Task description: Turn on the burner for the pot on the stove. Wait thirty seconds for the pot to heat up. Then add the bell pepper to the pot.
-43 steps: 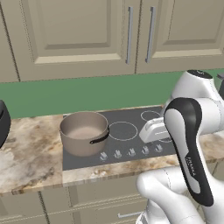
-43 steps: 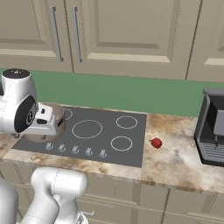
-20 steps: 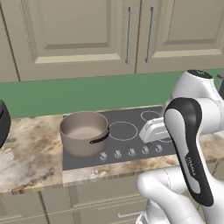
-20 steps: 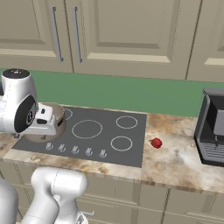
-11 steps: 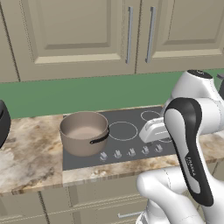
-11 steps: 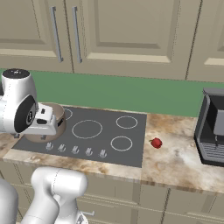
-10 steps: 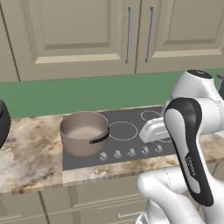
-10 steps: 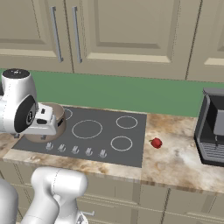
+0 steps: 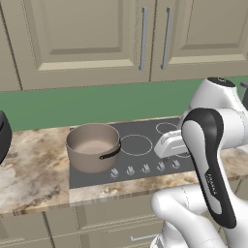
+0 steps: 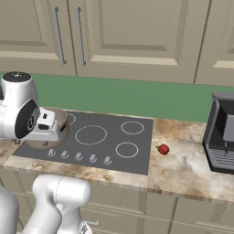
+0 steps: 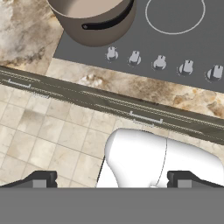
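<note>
The taupe-brown pot (image 9: 93,147) with its curved black handle stands on the left burner of the dark glass stove (image 9: 145,138). A row of small silver knobs (image 11: 159,62) runs along the stove's front edge, just right of the pot (image 11: 94,22). The red bell pepper (image 10: 163,149) lies on the stone counter right of the stove (image 10: 105,141). My gripper (image 11: 111,180) hangs above the stove's front edge, to the right of the pot, open wide with nothing between its fingers. In the right base view my hand hides part of the pot (image 10: 64,124).
A black coffee machine (image 10: 221,132) stands at the counter's right end, beyond the pepper. A black appliance (image 9: 2,138) sits at the counter's left end. Beige wall cabinets hang above, drawers run under the counter, and a tiled floor (image 11: 52,140) lies below.
</note>
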### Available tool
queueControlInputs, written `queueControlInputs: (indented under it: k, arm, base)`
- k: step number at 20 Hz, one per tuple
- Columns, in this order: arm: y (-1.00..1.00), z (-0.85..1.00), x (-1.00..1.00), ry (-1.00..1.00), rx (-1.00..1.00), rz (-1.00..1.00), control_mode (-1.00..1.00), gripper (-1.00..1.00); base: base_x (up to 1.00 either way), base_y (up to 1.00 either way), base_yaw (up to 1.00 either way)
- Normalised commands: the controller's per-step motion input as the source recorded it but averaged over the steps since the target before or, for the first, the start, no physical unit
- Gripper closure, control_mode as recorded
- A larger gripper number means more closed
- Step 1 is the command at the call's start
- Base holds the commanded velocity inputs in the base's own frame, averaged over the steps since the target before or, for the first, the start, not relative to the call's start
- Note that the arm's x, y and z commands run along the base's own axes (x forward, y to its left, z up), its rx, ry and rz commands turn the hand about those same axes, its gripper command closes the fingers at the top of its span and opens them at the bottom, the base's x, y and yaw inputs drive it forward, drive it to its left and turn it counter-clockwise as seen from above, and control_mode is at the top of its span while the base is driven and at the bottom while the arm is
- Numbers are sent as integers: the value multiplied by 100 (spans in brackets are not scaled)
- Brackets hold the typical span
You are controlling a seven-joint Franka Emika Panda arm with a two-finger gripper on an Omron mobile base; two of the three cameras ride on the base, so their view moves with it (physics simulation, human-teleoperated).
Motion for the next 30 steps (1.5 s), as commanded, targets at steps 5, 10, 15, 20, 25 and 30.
queueControlInputs:
  k: [5,10,15,20,25,30]
  arm:
    - [0,0,0,0,0,0,-100,-100]
    - [0,0,0,0,0,0,-100,-100]
    - [0,0,0,0,0,0,-100,-100]
    - [0,0,0,0,0,0,-100,-100]
    - [0,0,0,0,0,0,-100,-100]
    - [0,0,0,0,0,0,-100,-100]
  base:
    - [0,0,0]
    - [0,0,0]
    - [0,0,0]
    - [0,0,0]
    - [0,0,0]
    - [0,0,0]
